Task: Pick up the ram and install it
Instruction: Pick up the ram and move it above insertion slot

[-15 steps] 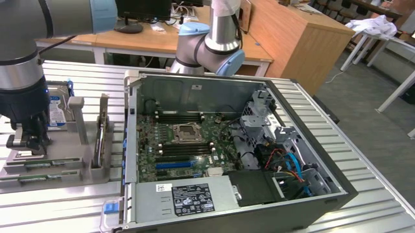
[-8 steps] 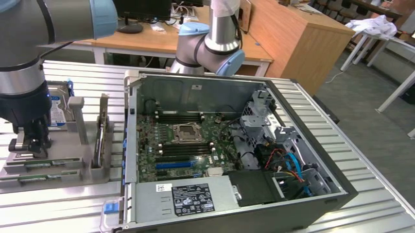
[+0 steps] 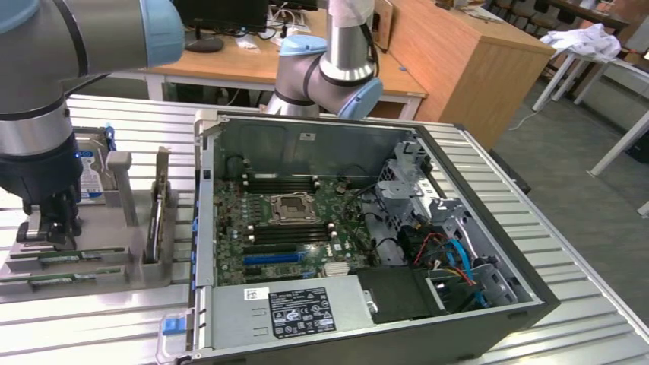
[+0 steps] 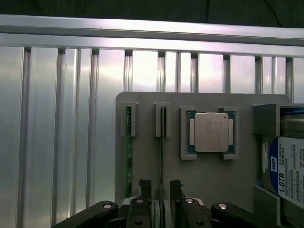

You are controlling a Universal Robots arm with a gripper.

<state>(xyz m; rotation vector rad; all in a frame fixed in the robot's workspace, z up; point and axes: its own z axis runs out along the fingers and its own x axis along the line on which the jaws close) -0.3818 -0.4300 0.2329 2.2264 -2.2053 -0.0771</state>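
Over the grey holder [image 4: 213, 180], the open tool [image 4: 160, 183] straddles what seems an edge-on ram [image 4: 162, 137], not gripping it.

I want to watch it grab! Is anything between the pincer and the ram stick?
Nothing visible is. The open pincer hangs right above the ram, straddling it. The ram stands on edge in its gray holder.
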